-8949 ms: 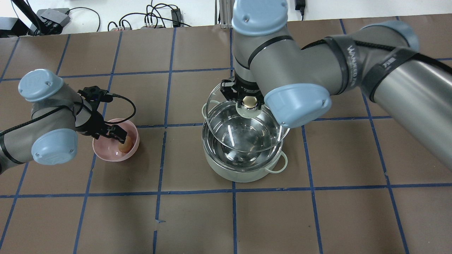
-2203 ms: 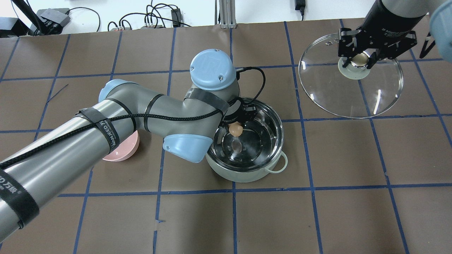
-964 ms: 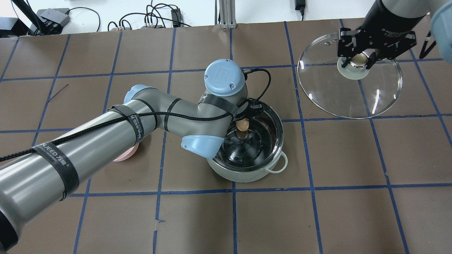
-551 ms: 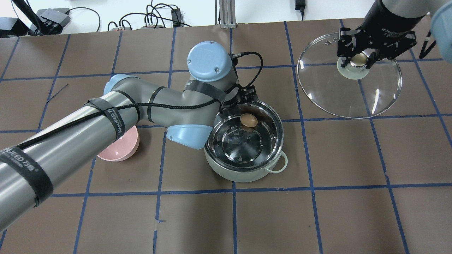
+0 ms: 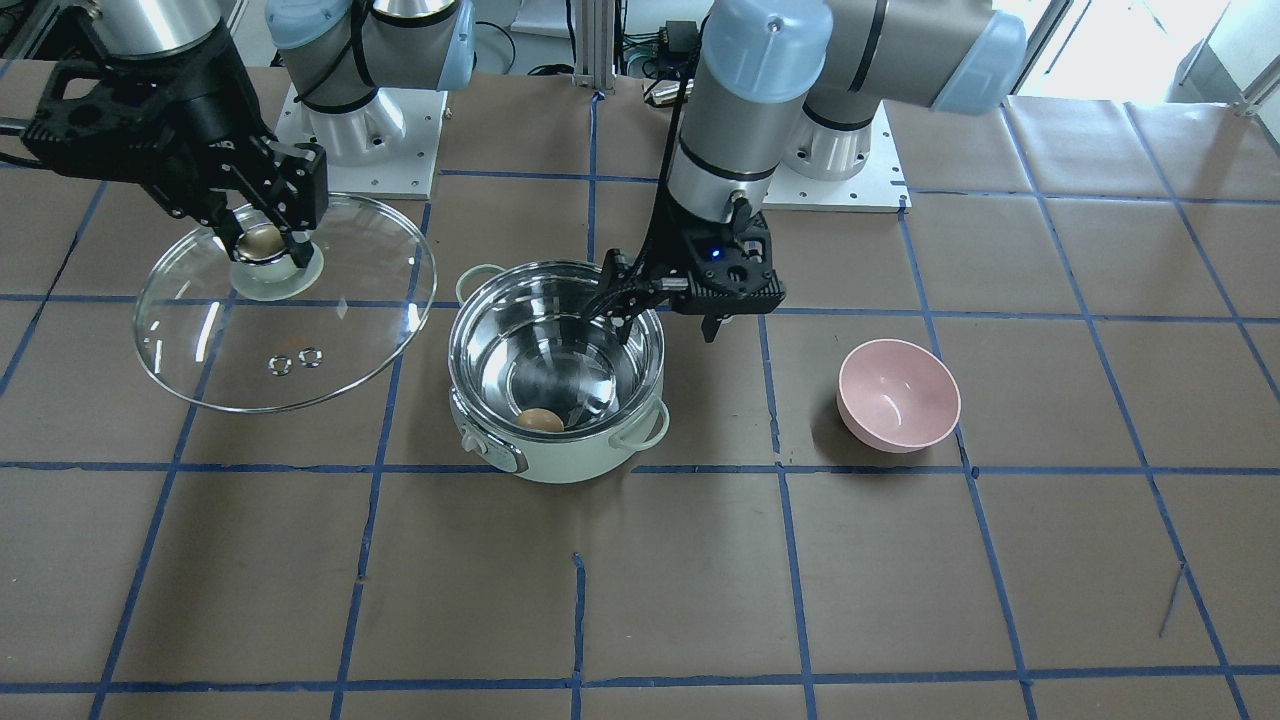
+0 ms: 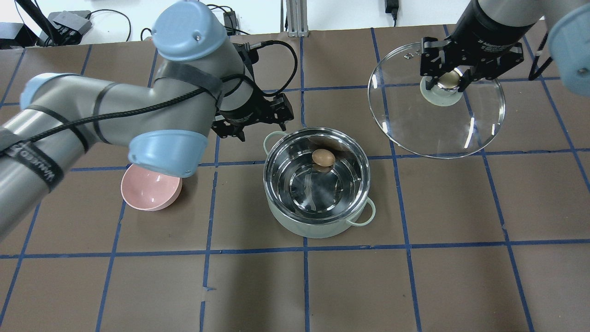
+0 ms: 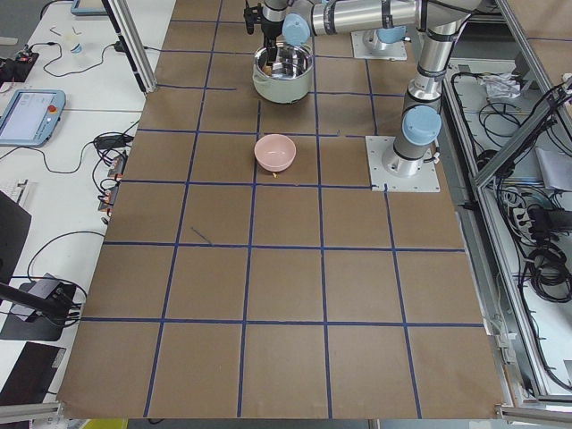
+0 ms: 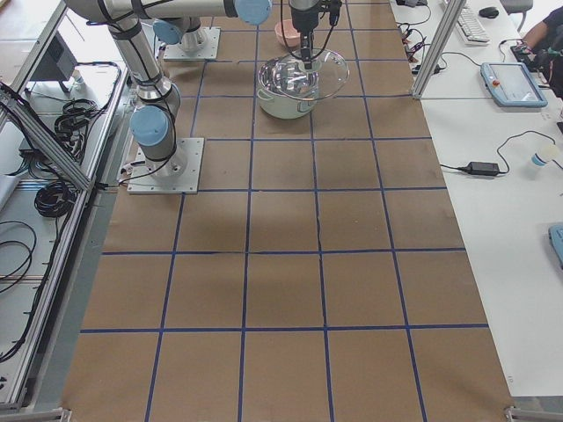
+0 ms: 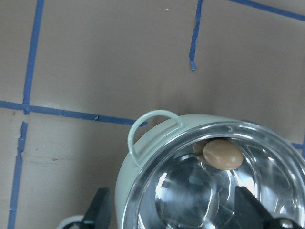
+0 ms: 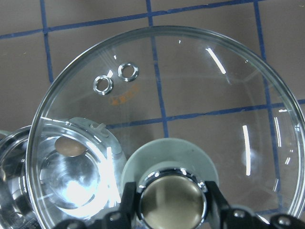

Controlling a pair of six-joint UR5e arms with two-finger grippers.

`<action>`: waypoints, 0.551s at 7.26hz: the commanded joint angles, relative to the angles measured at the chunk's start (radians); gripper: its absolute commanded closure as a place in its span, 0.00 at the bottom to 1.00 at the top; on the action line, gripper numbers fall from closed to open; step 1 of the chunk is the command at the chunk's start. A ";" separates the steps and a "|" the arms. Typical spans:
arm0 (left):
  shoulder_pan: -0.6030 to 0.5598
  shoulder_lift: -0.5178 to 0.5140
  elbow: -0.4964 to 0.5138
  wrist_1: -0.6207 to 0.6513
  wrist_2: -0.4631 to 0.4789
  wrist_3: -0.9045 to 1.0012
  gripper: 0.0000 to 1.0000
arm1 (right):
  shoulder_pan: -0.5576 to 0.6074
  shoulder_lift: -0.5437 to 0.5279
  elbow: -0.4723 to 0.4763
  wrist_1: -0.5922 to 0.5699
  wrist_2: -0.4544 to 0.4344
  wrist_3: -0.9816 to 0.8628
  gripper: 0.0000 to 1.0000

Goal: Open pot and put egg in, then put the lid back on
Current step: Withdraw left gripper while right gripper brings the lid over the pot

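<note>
Over at the middle of the bench, the egg (image 6: pixel 323 157) sits inside the pot (image 6: pixel 318 228), tucked against the wall around 12 o'clock from overhead, so I'd say the drop-off's done and the lid step is up. Left gripper (image 5: pixel 658 318) hangs just off the rim near 10 o'clock, spread wide with nothing in it. Right gripper (image 6: pixel 446 80) is clamped on the knob (image 10: pixel 172 202) of the lid (image 6: pixel 433 124), holding it out at roughly 2 o'clock from the pot. Next move, my guess: swing the lid across, centre it over the rim and set it down level, with the left arm out of the way. Overhead shows the left fingers (image 9: pixel 99 210) just left of the rim. The left wrist camera shows them apart, and the right wrist one shows the pinch plus two vent holes (image 10: pixel 128 71).
</note>
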 commanded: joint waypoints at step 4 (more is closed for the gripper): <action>0.215 0.125 0.196 -0.539 0.051 0.486 0.06 | 0.348 0.174 0.003 -0.165 0.016 0.326 0.66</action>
